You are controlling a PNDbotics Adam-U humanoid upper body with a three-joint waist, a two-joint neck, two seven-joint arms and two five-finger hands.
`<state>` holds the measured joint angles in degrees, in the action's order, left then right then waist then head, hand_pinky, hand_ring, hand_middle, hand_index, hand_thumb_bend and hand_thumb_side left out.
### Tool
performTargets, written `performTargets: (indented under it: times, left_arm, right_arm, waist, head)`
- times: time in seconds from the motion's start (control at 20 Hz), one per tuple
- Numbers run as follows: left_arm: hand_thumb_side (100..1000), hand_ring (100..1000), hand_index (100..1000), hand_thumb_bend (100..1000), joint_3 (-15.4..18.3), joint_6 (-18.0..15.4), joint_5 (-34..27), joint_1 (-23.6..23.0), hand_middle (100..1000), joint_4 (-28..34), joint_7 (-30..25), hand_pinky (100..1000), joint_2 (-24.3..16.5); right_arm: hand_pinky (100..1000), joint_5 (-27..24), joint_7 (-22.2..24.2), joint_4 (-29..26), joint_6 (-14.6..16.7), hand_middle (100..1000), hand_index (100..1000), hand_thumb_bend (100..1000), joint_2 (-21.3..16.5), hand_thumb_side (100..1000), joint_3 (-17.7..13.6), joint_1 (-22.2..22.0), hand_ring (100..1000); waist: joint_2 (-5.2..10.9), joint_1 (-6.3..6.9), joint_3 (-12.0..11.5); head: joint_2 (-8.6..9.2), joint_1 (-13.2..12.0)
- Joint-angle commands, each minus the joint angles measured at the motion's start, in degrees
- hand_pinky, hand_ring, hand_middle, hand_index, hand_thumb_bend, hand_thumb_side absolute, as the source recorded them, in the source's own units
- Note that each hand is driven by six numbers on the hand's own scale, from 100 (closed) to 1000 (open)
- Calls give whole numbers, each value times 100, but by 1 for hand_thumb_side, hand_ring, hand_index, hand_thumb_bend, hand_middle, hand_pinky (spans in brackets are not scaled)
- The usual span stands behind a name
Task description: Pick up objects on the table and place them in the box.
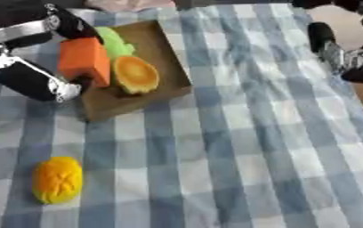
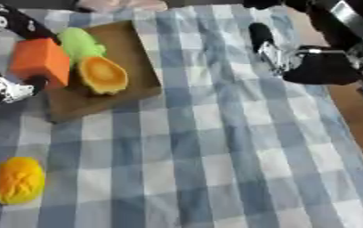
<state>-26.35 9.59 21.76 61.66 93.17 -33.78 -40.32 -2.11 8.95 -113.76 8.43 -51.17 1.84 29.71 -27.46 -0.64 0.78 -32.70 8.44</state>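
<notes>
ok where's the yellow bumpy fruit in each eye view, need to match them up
Left eye view: the yellow fruit lies low on the left, on the checked cloth, a little in from the edge.
Right eye view: the same fruit sits lower left, almost against the picture's left edge.
Shared landmark: the brown box with the orange block, up and to the right of the fruit.

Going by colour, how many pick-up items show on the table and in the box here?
Orange: 2, a rectangular block and an oval halved-fruit piece
Green: 1, a lumpy light-green piece
Yellow: 1, an oval piece
Total: 4
</notes>
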Motion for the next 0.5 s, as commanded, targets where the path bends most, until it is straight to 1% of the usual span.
performTargets:
  times: [0.05,0.15,0.25,0.3,0.4,0.45,0.5]
  left_arm:
    - [216,762,804,100,7,-82,124,148,680,-227,-36,884,53]
    - [233,775,828,101,4,-140,228,159,706,-434,-52,889,153]
    - [246,797,862,133,9,-210,319,162,743,-629,-57,900,233]
    - [278,806,873,156,11,-245,361,163,753,-710,-63,904,261]
    - [331,830,897,236,18,-312,492,174,782,-872,-105,916,307]
    - [358,841,906,292,25,-352,575,180,795,-945,-129,922,329]
    - [391,856,919,374,33,-397,671,185,816,-1002,-147,933,343]
  right_arm:
    - [812,-20,19,-83,-4,758,870,100,-89,328,-52,53,792]
    - [812,-22,27,-83,-15,758,870,100,-71,331,-53,54,792]
    - [812,-25,25,-83,-20,758,870,100,-62,336,-60,54,792]
    - [812,-28,22,-83,-20,758,870,100,-61,329,-64,53,792]
    - [812,-35,17,-83,-21,758,870,100,-55,325,-71,54,792]
    - [811,-39,19,-83,-22,758,870,100,-52,323,-72,55,792]
    - [811,-42,22,-83,-23,758,870,100,-49,321,-73,53,792]
  waist:
    - [184,-14,22]
    - [178,-15,32]
    - [169,-16,41]
    - [165,-16,44]
    - [162,-15,49]
    - [162,-15,51]
    - [163,-15,51]
  head:
    - [36,-26]
    - [37,-38]
    - [31,-41]
    - [27,-40]
    - [20,-40]
    - [20,-42]
    - [19,-41]
